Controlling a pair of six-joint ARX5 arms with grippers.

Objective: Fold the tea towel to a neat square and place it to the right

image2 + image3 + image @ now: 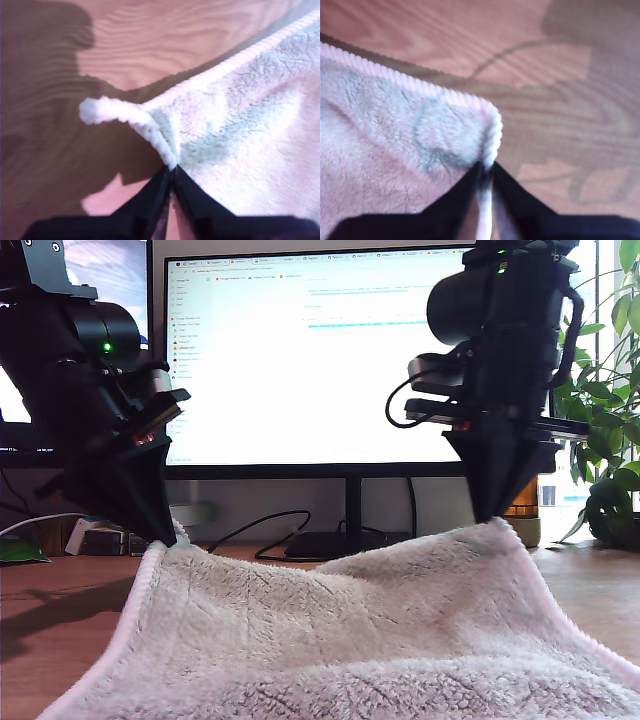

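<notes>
The tea towel [340,630], fluffy off-white with a ribbed pale pink edge, spreads from the exterior view's foreground up to two lifted far corners. My first gripper [170,538] is shut on the corner at the exterior view's left. In its wrist view the jaws [172,170] pinch the towel [250,125] just behind a curled tip of trim. My second gripper [492,520] is shut on the corner at the exterior view's right. Its wrist view has the tips [487,167] closed over the trim of the towel [385,130]. Between the two corners the towel sags.
The wooden table [60,610] shows bare on either side of the towel. Behind the arms stand a large lit monitor [310,360] on a stand [352,515] with cables [265,530]. A leafy plant [610,420] and an amber bottle [525,508] are at the exterior view's right.
</notes>
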